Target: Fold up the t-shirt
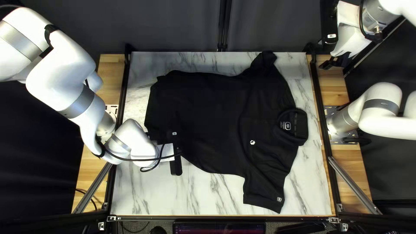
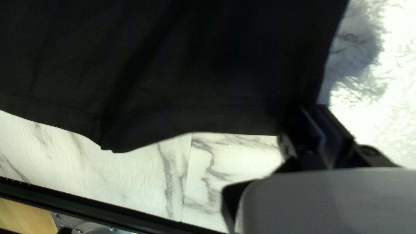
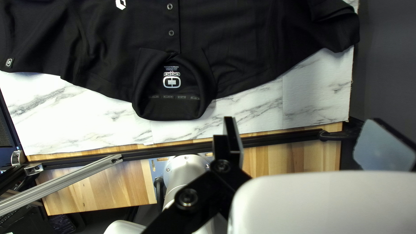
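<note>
You are looking at a shirt (image 1: pixel 208 121) lying nearly flat on the table (image 1: pixel 143 190), its long axis running crosswise in the top left view, with the hem (image 2: pixel 242 121) pointing to your left arm's side and the collar (image 1: pixel 301 125) to your right arm's. Your left gripper (image 2: pixel 313 110) is pinching the shirt at the hem's near corner, its fingers drawn close together on the cloth. Your right gripper (image 3: pixel 304 123) is hanging free past the collar end, fingers spread wide with nothing between them.

The relation you are depending on is the one along the near side: the near sleeve (image 1: pixel 266 190) is lying toward the table's near edge, while your right gripper is hovering off the far right corner, closer to the far sleeve (image 1: pixel 263 60). So your right arm is the nearer by base to the shoulders, but its gripper is probably facing a diagonal reach past the collar to get that near sleeve or shoulder.

You are likely preparing a lengthwise fold, near side over far. If you are lifting with the left alone, you are risking a skewed crease, since the shoulder end is lying unheld.
</note>
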Action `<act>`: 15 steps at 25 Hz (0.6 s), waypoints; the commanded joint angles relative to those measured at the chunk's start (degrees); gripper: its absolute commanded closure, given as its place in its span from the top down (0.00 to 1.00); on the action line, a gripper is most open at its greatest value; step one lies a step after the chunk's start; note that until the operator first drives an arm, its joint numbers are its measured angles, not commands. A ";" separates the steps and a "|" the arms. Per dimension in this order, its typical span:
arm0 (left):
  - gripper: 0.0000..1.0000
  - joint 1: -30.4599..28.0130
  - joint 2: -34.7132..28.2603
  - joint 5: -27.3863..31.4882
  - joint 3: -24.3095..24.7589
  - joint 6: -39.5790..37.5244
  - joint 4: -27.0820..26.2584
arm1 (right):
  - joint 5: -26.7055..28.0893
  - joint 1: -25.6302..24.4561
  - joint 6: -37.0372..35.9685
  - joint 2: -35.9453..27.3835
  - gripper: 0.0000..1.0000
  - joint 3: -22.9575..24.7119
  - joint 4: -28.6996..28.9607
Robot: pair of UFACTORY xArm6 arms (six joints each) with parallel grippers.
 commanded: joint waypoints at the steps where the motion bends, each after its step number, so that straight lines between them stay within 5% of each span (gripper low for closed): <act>1: 0.00 -3.47 -1.46 5.52 -3.59 -2.01 -0.16 | 0.00 0.00 0.00 0.00 1.00 0.00 0.00; 8: 0.00 -8.50 -1.61 11.70 -8.34 -4.58 -1.41 | 0.00 0.00 0.00 0.00 1.00 0.00 0.00; 15: 0.00 -9.69 -4.81 11.69 -5.22 -1.79 -7.11 | 0.00 0.00 0.00 0.00 1.00 0.00 0.00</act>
